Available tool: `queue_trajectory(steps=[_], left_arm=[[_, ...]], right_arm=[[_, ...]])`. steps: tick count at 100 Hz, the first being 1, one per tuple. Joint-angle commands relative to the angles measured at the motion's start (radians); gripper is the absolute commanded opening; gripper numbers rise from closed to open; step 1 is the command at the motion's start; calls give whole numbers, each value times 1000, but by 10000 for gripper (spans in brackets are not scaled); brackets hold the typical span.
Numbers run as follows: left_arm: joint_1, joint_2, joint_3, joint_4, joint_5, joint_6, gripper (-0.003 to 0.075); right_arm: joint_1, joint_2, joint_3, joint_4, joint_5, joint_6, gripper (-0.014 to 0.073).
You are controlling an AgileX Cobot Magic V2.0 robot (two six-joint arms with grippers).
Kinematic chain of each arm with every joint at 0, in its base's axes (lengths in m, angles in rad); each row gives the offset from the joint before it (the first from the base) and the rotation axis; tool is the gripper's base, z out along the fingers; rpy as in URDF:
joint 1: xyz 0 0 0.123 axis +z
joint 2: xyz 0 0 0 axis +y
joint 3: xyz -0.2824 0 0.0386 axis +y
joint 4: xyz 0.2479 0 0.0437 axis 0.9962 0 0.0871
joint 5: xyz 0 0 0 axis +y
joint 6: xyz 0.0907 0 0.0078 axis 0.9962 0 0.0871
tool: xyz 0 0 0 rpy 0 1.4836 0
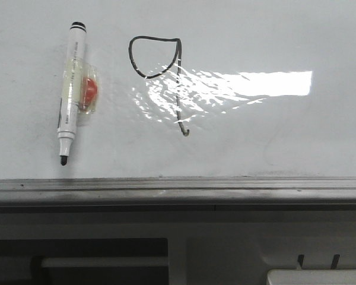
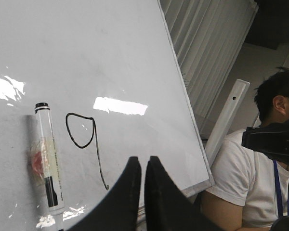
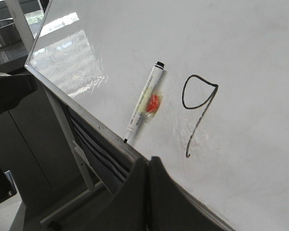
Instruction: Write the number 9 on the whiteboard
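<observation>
The number 9 [image 1: 166, 77] is drawn in thin dark line on the whiteboard [image 1: 273, 130], a rounded loop above a straight stem with a small hook. It also shows in the left wrist view [image 2: 89, 144] and the right wrist view [image 3: 197, 106]. A white marker pen [image 1: 70, 92] lies uncapped on the board to the left of the 9, a red lump with clear tape on its side. My left gripper [image 2: 143, 161] is shut and empty, held off the board, away from the 9. My right gripper [image 3: 148, 160] is shut and empty, out of the front view.
A bright glare patch [image 1: 249, 86] lies on the board right of the 9. A grey metal rail [image 1: 178, 190] runs along the board's near edge. A person in a white shirt [image 2: 260, 159] sits beyond the board's far corner. A white stand frame [image 3: 67, 139] is under the board.
</observation>
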Motion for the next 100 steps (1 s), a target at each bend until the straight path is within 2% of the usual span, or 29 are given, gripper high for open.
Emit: queue_trajectory(steps=[1, 25, 85, 92, 100], left_arm=[[0, -42, -26, 1, -2, -10, -20], [0, -68, -26, 1, 12, -10, -20], [2, -69, 0, 2, 10, -10, -20], [35, -69, 15, 0, 43, -8, -20], [134, -69, 32, -26, 151, -6, -20]], right_arm=[[0, -82, 38, 6, -91, -15, -69], [0, -226, 124, 16, -86, -15, -69], [0, -228, 131, 16, -65, -15, -69], [0, -228, 131, 16, -65, -15, -69], [0, -228, 131, 16, -65, -15, -69]])
